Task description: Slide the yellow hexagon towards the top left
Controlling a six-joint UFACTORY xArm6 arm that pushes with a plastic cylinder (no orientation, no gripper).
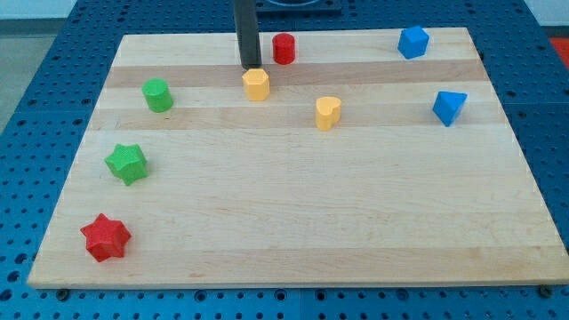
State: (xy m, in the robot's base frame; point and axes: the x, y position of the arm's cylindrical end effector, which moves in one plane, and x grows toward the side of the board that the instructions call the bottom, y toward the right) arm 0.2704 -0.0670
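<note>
The yellow hexagon (256, 84) sits near the top middle of the wooden board (293, 222). My tip (250, 67) is at the hexagon's top edge, slightly to its left, touching or almost touching it. The dark rod rises straight up out of the view's top. A yellow heart-shaped block (327, 113) lies to the right of and below the hexagon.
A red cylinder (284, 48) stands right of the rod near the top edge. A green cylinder (158, 94) and a green star (127, 164) lie at the left, a red star (106, 237) at the bottom left. Two blue blocks (412, 42) (449, 107) are at the right.
</note>
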